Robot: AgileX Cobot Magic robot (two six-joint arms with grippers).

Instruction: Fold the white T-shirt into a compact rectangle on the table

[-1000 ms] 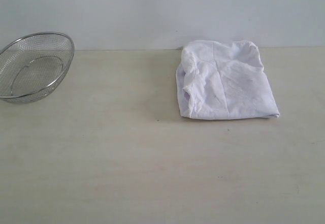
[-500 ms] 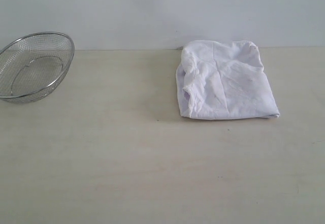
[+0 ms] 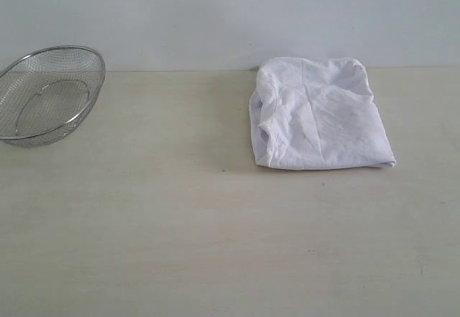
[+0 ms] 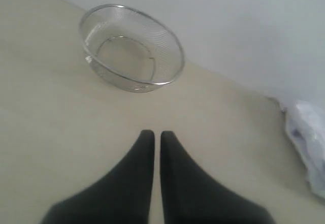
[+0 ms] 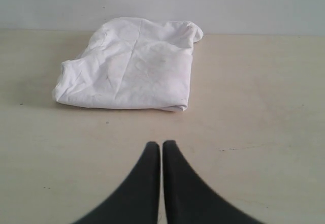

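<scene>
The white T-shirt (image 3: 318,114) lies folded into a compact, slightly wrinkled rectangle near the back right of the table (image 3: 180,223), plain white side up; no lettering shows. In the right wrist view the white T-shirt (image 5: 129,64) lies well ahead of my right gripper (image 5: 161,145), which is shut and empty above bare tabletop. My left gripper (image 4: 154,133) is also shut on nothing, with one edge of the T-shirt (image 4: 307,142) at the side of its view. Neither gripper appears in the exterior view.
A round wire-mesh metal basket (image 3: 44,94) stands empty at the back left of the table, also seen as the basket (image 4: 131,47) ahead of my left gripper. A pale wall (image 3: 230,15) rises behind the table's far edge.
</scene>
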